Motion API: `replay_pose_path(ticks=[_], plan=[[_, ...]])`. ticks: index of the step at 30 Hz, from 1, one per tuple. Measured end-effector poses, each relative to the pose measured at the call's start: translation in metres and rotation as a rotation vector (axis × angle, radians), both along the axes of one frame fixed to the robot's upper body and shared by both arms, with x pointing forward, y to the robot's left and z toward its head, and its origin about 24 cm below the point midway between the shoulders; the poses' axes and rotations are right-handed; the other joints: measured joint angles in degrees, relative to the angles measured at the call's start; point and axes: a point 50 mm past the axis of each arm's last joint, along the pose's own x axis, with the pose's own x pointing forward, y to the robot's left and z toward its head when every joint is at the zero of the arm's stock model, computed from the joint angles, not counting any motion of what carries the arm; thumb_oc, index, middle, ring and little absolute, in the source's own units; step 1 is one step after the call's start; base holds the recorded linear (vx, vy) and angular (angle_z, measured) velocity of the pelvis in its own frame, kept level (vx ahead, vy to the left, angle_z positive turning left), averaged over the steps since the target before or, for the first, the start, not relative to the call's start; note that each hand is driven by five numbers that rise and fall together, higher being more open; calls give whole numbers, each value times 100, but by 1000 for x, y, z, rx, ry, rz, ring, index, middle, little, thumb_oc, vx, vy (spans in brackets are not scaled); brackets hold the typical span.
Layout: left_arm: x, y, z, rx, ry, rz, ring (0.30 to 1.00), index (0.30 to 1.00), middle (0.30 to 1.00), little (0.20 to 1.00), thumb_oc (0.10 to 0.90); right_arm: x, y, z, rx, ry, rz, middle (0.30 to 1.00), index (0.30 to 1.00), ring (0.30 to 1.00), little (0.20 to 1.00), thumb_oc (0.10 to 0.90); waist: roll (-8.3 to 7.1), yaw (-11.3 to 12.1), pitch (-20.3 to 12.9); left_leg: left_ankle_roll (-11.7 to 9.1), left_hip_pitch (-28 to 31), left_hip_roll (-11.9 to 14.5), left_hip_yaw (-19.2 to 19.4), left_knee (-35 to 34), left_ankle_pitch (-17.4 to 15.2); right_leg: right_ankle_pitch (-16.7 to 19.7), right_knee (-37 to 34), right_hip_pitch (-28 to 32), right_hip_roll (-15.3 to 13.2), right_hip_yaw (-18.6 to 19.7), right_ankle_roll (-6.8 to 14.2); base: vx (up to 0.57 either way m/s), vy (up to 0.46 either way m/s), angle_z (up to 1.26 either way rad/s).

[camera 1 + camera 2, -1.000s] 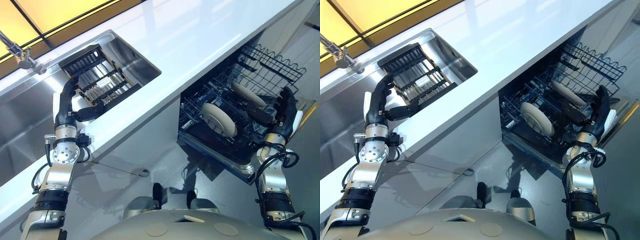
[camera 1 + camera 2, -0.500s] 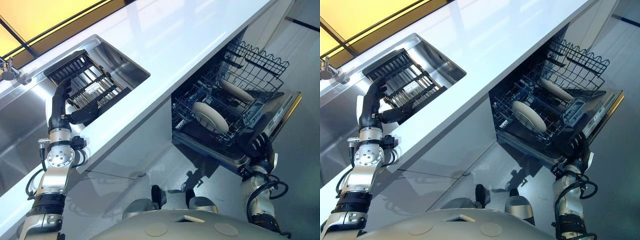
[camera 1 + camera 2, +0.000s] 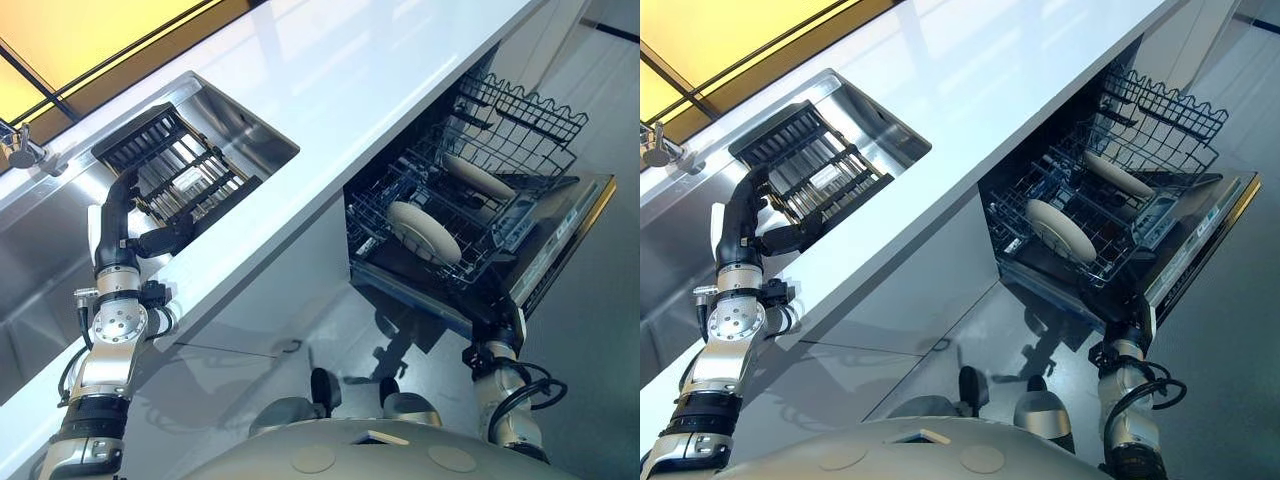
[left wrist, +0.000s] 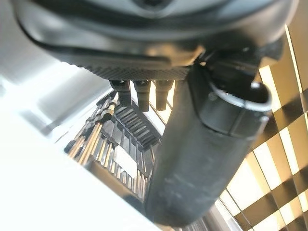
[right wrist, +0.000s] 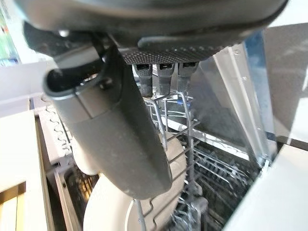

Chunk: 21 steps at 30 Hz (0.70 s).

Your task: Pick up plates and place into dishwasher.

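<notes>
Two cream plates stand on edge in the dishwasher's lower wire rack (image 3: 392, 190), one at the front (image 3: 425, 232) and one further back (image 3: 478, 177). My right hand (image 3: 500, 322) hangs open over the near side edge of the lowered dishwasher door (image 3: 560, 240), apart from the plates and holding nothing. Past its straight fingers (image 5: 161, 72), the right wrist view shows a plate (image 5: 108, 211) in the rack wires. My left hand (image 3: 118, 215) is open by the black dish rack (image 3: 180, 170) in the sink, fingers upright along its near corner, thumb (image 4: 202, 144) stretched out.
The white countertop (image 3: 350, 90) runs diagonally between the steel sink (image 3: 50, 260) and the open dishwasher. A faucet (image 3: 20, 150) stands at the sink's far left. The upper wire basket (image 3: 525, 110) juts out above the plates. Grey floor lies below the door.
My right hand has pulled back out of the dishwasher rack and come down over the door's edge. The camera has shifted a little. The left hand stays by the dish rack.
</notes>
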Motion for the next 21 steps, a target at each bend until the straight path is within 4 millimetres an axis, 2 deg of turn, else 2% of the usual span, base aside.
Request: replay_pose_path(ticks=[3, 8, 12, 16, 18, 21], plan=[[0, 0, 0, 0, -3, 3, 900, 900, 900, 900, 800, -6, -6, 1, -36, 16, 87, 900, 900, 900, 900, 800, 0, -4, 0, -5, -9, 0, -32, 3, 4, -1, 0, 3, 25, -51, 0, 1, -2, 3], [3, -3, 1, -13, -19, 9, 900, 900, 900, 900, 800, -2, -14, 7, -149, 45, 192, 900, 900, 900, 900, 800, -3, 29, 2, -13, -45, -1, -115, 13, 37, 0, 0, -1, 34, -128, 0, 32, 40, 6], [6, -8, 1, -34, -39, 11, 900, 900, 900, 900, 800, 13, -6, 11, -193, 38, 301, 900, 900, 900, 900, 800, 1, 128, 5, -19, -58, -3, -162, 15, 65, 0, -1, 9, 31, -190, 0, 72, 92, 7], [13, -19, 2, -48, -66, -21, 900, 900, 900, 900, 800, 23, -6, 13, -201, 48, 312, 900, 900, 900, 900, 800, 21, 378, 19, -20, -68, -16, -241, 16, 91, 0, -1, 41, 20, -258, -1, 72, 107, 9], [16, -22, 3, -52, -73, -29, 900, 900, 900, 900, 800, 35, -3, 16, -210, 51, 341, 900, 900, 900, 900, 800, 22, 427, 40, -23, -66, -18, -287, 17, 108, 0, -1, 68, 16, -306, -2, 62, 78, 12], [29, -31, 5, -63, -83, -59, 900, 900, 900, 900, 800, 63, 5, 20, -190, 53, 333, 900, 900, 900, 900, 800, 33, 643, 50, -45, -71, -28, -388, 17, 148, -2, -2, 103, 37, -411, -2, 63, 56, 17]])
